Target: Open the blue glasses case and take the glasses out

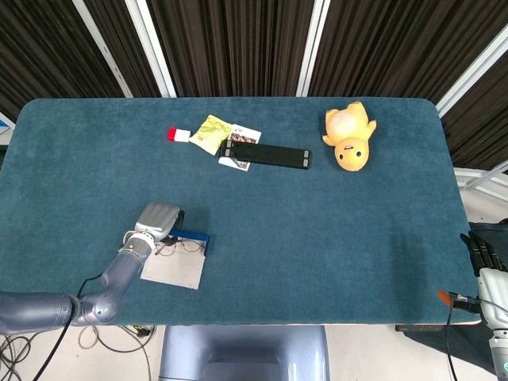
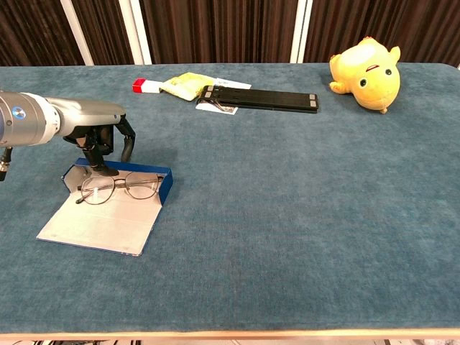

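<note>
One step of the task looked done: the blue glasses case (image 2: 108, 210) lay unfolded flat at the near left of the table (image 2: 287, 237), its pale lining up and its blue wall standing at the far edge. Inside it, against that wall, rested the glasses (image 2: 118, 188), not yet lifted out. Just behind them hovered the left hand (image 2: 100, 144), fingers curled downward and holding nothing, one fingertip (image 2: 100, 168) reaching down to the case's far rim beside the frame (whether it touched the frame I could not tell). So the step in hand was judged to be taking hold of the glasses; the next move called for a pinch on the thin frame and a lift clear of the case. Off the table's right edge, the right hand (image 1: 486, 255) hung idle; how its fingers lay could not be made out.
</note>
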Action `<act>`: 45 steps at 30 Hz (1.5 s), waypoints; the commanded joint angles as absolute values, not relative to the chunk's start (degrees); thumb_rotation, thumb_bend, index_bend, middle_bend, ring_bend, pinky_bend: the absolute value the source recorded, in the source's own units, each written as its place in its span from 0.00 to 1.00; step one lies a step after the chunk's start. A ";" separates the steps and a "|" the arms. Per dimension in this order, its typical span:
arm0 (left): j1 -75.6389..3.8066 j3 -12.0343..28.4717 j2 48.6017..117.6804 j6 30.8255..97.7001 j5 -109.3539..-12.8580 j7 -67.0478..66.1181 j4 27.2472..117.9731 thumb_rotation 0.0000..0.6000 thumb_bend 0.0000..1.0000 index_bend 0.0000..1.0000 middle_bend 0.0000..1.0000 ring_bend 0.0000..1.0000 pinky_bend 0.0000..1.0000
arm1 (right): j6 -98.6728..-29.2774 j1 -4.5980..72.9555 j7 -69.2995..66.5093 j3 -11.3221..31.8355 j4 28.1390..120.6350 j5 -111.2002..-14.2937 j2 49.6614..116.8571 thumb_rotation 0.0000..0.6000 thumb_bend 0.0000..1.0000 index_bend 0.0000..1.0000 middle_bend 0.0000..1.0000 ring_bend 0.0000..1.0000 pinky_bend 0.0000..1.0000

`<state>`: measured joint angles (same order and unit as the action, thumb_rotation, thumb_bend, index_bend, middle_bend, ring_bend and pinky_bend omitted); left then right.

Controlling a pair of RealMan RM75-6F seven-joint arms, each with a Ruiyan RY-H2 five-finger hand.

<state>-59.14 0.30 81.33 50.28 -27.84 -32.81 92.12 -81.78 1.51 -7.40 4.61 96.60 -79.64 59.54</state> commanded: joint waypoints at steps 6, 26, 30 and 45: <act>-58.79 1.09 81.01 50.91 -28.51 -32.29 92.46 1.00 0.31 0.60 0.98 0.86 0.92 | -81.75 1.53 -7.45 4.58 96.61 -79.72 59.52 1.00 0.16 0.00 0.00 0.00 0.20; -51.10 2.04 87.17 66.67 -38.69 -28.28 87.99 1.00 0.33 0.63 1.00 0.88 0.93 | -81.62 1.57 -7.51 4.65 96.83 -79.50 59.49 1.00 0.16 0.00 0.00 0.00 0.20; -49.14 1.71 89.13 69.90 -41.92 -27.99 86.17 1.00 0.33 0.64 1.00 0.88 0.93 | -81.62 1.57 -7.54 4.67 96.86 -79.48 59.48 1.00 0.16 0.00 0.00 0.00 0.20; -46.70 5.08 91.63 68.05 -43.18 -28.37 81.38 1.00 0.32 0.52 1.00 0.88 0.94 | -81.51 1.61 -7.48 4.67 97.06 -79.40 59.43 1.00 0.16 0.00 0.00 0.00 0.20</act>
